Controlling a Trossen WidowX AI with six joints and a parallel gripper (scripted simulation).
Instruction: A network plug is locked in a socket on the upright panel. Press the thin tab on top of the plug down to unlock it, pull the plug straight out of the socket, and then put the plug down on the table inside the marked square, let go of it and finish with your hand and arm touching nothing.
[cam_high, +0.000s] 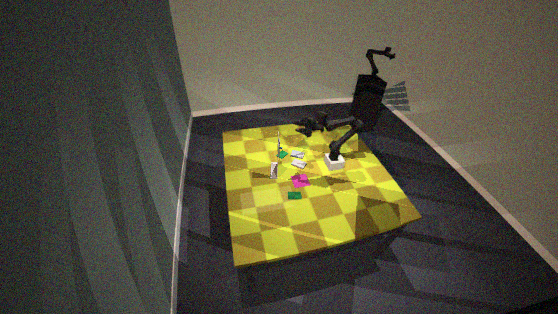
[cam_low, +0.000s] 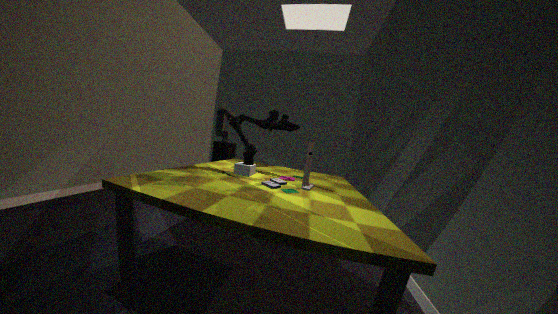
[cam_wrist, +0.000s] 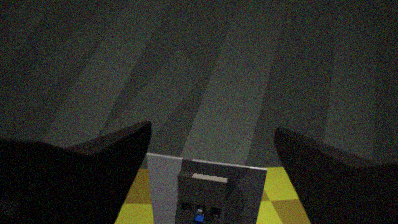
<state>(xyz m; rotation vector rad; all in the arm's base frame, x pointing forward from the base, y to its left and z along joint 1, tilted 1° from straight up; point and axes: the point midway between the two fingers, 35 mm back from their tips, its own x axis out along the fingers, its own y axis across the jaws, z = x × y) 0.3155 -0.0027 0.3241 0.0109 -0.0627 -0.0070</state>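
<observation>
Plug (cam_wrist: 199, 217): small blue piece, seated low in the dark socket face of the upright panel (cam_wrist: 165, 185), on the yellow checkered table (cam_high: 320, 225). Panel stands edge-on in the top view.

My gripper (cam_wrist: 212, 165): held in the air, facing the panel, well apart from it; fingers spread nearly full, holding nothing.

Table items near the panel: magenta square (cam_high: 300, 180), green patch (cam_high: 294, 195), two pale flat pieces (cam_high: 298, 159). My arm's white base block (cam_high: 334, 162) sits beyond them.

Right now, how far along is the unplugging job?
Nothing looks done yet. The pincer is open and empty, high above the upright panel, fingers spread wide. A small blue part sits low on the panel's dark block. Left: press the tab, pull the plug, set it in the marked square, let go.
</observation>
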